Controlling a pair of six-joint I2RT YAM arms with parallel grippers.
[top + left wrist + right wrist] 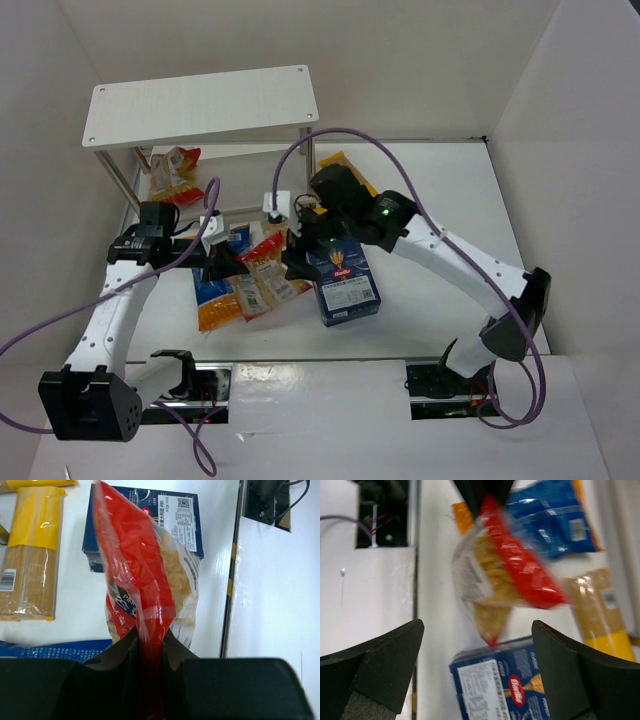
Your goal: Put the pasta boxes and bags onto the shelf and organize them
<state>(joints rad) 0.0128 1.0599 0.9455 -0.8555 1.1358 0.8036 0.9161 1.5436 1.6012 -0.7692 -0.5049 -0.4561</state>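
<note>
My left gripper [150, 647] is shut on the red edge of a clear pasta bag [145, 570], which hangs away from its jaws. In the top view that bag [265, 262] sits between the left gripper [232, 263] and my right gripper [297, 262]. The right gripper [477, 630] stands wide open with nothing between its fingers, just off the bag [510, 575]. One corner of the bag reaches the edge of the dark blue pasta box [505, 685]. The box [347, 280] lies flat on the table. The white shelf [200, 105] stands at the back left.
A blue-and-orange bag [215, 300] lies under the left gripper. Another red-edged bag [175, 172] is on the shelf's lower board. A yellow spaghetti bag [30, 565] lies beside the box, and another yellow pack [340, 160] shows behind the right arm. White walls enclose the table.
</note>
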